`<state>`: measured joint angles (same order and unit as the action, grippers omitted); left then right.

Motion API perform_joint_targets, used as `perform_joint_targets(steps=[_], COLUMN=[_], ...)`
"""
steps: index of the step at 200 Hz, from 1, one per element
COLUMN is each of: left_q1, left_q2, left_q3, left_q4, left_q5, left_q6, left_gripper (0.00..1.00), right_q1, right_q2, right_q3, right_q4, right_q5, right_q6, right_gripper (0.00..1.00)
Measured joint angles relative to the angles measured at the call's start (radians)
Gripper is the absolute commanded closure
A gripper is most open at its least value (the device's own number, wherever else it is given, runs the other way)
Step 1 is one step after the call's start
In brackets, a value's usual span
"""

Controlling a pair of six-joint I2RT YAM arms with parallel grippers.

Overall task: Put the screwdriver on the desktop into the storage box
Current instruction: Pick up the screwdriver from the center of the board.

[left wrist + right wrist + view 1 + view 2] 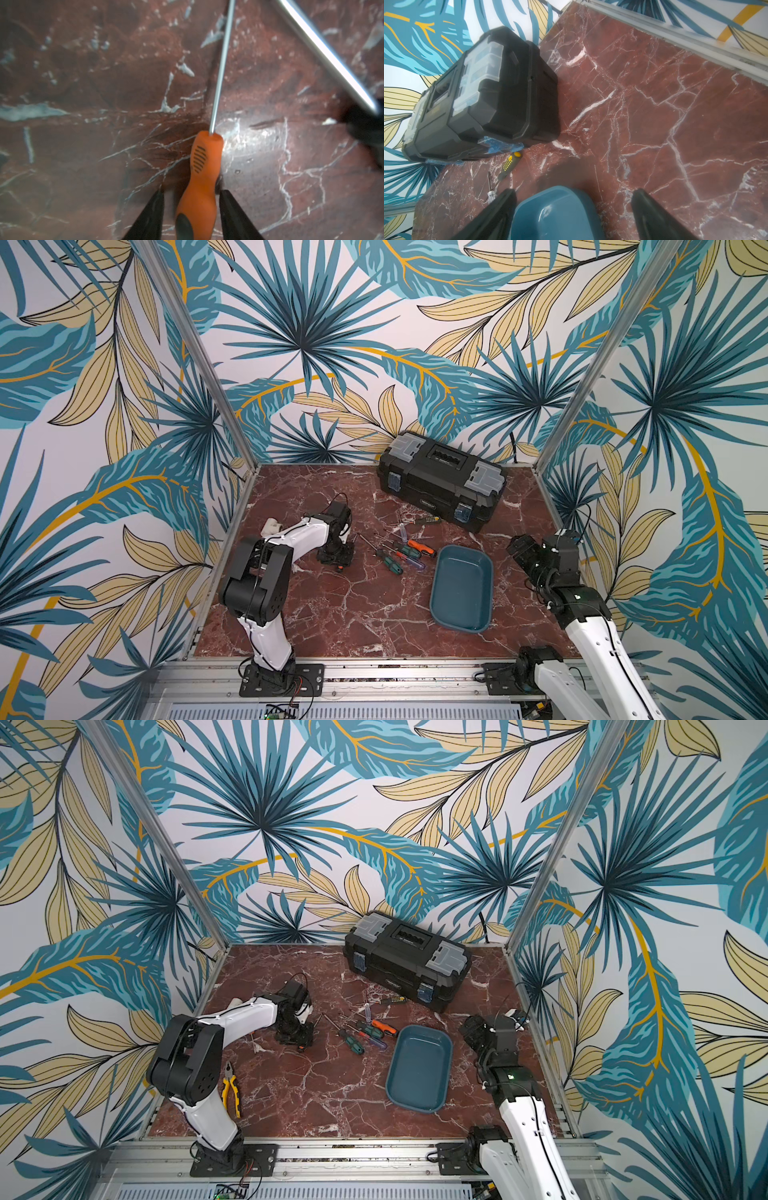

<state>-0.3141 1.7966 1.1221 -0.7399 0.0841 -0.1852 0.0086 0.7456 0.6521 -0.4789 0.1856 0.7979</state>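
- desktop [365,614]: red-brown marble, carries everything.
- black toolbox [440,481]: lid down, at the far edge.
- storage box [461,589]: empty, right of centre.
- right gripper [574,190]: jaws wide, holding nothing, over a corner of the storage box.
- left gripper [190,192]: fingers straddle the orange screwdriver [200,166] handle; blurred, cannot tell if clamped.
- orange screwdriver: flat on the desktop, left of the loose screwdrivers [399,551], well apart from the storage box.

The left arm [272,639] and the right arm [594,639] have smooth white tubes and chunky black joints. Thin black cables [618,641] run along them. Each stands on a flat black plate [313,674] with small screws.
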Motion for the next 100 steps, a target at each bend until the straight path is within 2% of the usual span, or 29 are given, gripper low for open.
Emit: perform_joint_targets(steps=[18,63,100], left_q1=[-0.003,-0.006,-0.006], left_q2=[0.013,0.011,-0.089], left_q3=[0.017,0.024,-0.016], left_q4=[-0.005,-0.007,-0.002], left_q5=[-0.008,-0.025,-0.032], left_q6=[0.008,0.012,-0.007], left_gripper=[0.79,0.95,0.99], right_q1=[0.0,0.0,0.0], right_q2=[0.0,-0.016,-0.002], right_q3=[-0.003,-0.023,-0.021], right_q4=[-0.01,-0.039,-0.072], right_q5=[-0.007,-0.031,-0.057], right_q6=[0.025,0.056,0.045], right_gripper=[0.12,0.16,0.21])
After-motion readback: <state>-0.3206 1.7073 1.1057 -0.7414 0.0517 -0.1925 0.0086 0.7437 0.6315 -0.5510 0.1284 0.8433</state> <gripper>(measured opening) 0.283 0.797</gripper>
